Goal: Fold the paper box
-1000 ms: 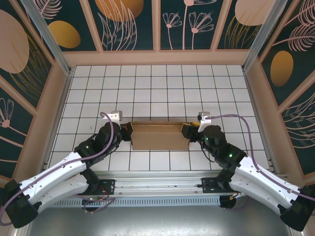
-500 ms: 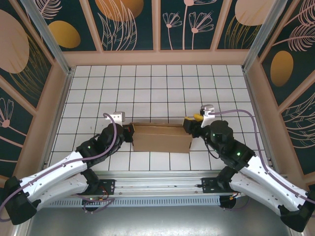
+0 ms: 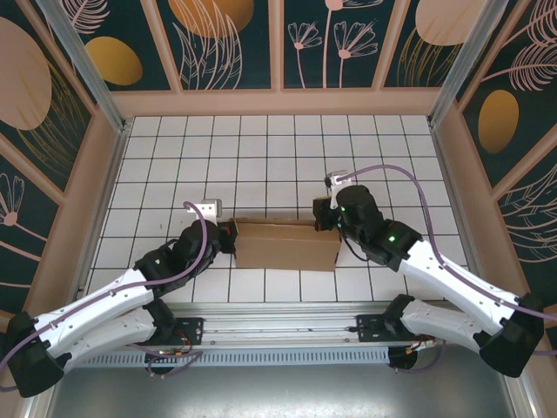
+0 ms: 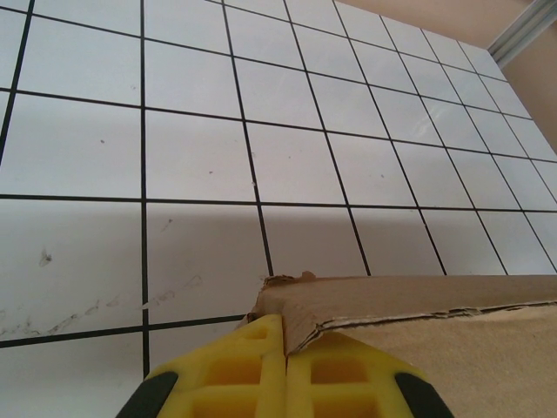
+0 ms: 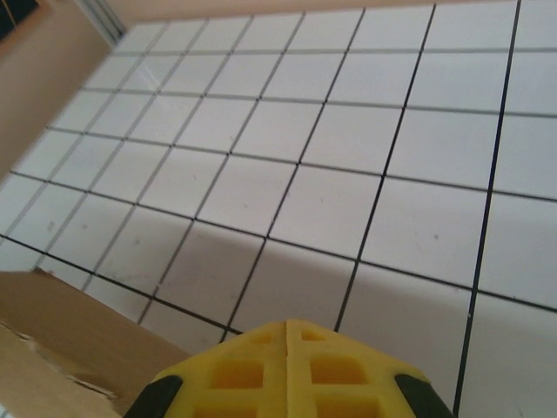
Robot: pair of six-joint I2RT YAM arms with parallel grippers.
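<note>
The paper box point(image 3: 285, 246) lies on the bench point(image 3: 261, 157) as a low brown rectangle between the two arms. The left pincer point(image 4: 285, 353) is closed, its yellow tips butted against the box's ragged corner, which runs off to their right; I cannot tell whether any cardboard is pinched. The right pincer point(image 5: 287, 348) is also closed and empty, with the box's end below and to its left, apart from the tips. This looks like the wall-tucking stage. Next, the right tips likely must drop onto that end and press inward while the left braces.
</note>
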